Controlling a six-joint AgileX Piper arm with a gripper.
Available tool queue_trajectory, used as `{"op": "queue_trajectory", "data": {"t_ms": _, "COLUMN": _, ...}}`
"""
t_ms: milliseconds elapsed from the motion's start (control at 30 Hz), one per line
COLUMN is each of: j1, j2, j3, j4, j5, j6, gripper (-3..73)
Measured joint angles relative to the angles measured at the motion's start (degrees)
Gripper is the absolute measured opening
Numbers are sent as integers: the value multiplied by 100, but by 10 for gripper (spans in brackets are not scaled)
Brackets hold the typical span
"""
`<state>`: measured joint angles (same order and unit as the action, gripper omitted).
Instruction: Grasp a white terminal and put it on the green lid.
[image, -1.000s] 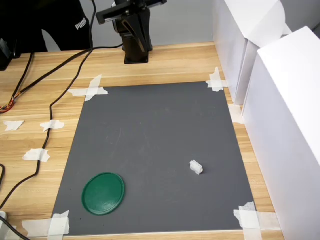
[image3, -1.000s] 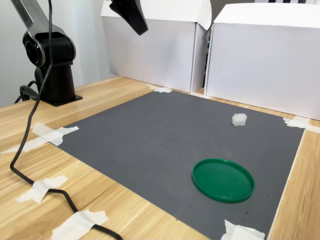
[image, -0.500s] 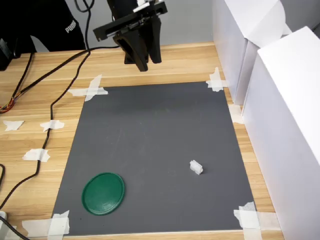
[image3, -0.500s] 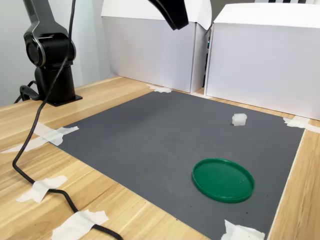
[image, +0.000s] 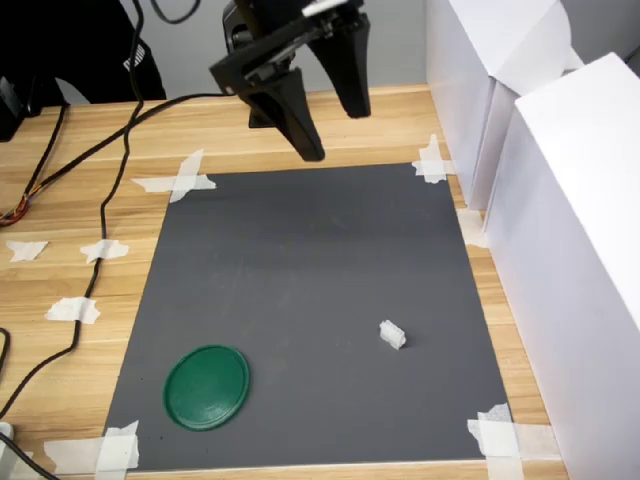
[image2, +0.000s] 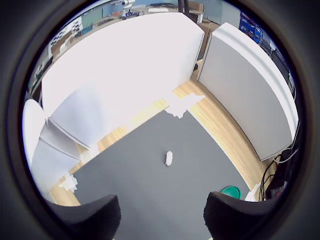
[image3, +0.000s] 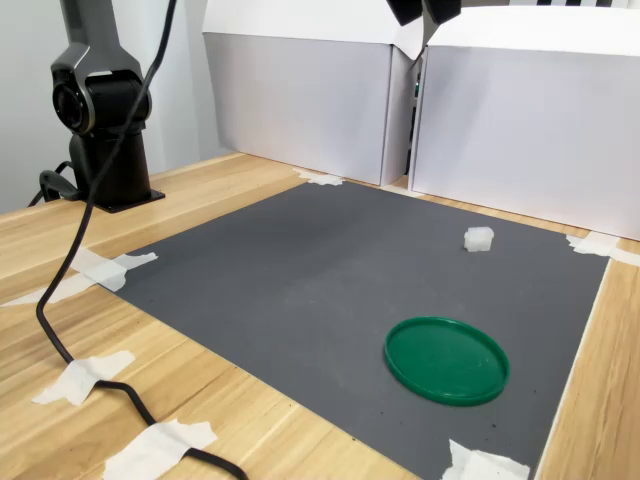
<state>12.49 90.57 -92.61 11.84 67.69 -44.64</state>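
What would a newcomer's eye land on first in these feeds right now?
Probably the dark grey mat taped to the wooden table, with two small things on it: the green lid near the first exterior view's lower left corner of the mat, and the white terminal lying apart from it toward the first exterior view's right. Above the mat's far edge hangs the gripper, open and empty, with tall white boxes along the first exterior view's right.

Only a broken scrap of white lettering shows, on a dark garment (image: 140, 62) beyond the bench's far edge in the first exterior view; an arm cable crosses it and the letters cannot be made out. No other writing, number or sign can be read.
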Motion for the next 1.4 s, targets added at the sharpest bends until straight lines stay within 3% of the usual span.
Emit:
{"op": "queue_trajectory", "data": {"t_ms": 133, "j1": 419, "j2": 452, "j3": -291, "j4": -355, "j5": 35, "j6": 330, "gripper": 713}}
{"op": "queue_trajectory", "data": {"t_ms": 400, "j1": 502, "j2": 1238, "j3": -335, "j4": -466, "j5": -3, "j6": 524, "gripper": 715}}
{"op": "queue_trajectory", "data": {"t_ms": 600, "j1": 502, "j2": 1722, "j3": -335, "j4": -523, "j5": -471, "j6": 519, "gripper": 713}}
{"op": "queue_trajectory", "data": {"t_ms": 900, "j1": 516, "j2": 2096, "j3": -335, "j4": -534, "j5": -827, "j6": 302, "gripper": 700}}
{"op": "queue_trajectory", "data": {"t_ms": 1067, "j1": 707, "j2": 2268, "j3": -335, "j4": -737, "j5": -872, "j6": 213, "gripper": 700}}
{"op": "queue_trajectory", "data": {"t_ms": 1400, "j1": 768, "j2": 2573, "j3": -335, "j4": -822, "j5": -1053, "j6": 459, "gripper": 700}}
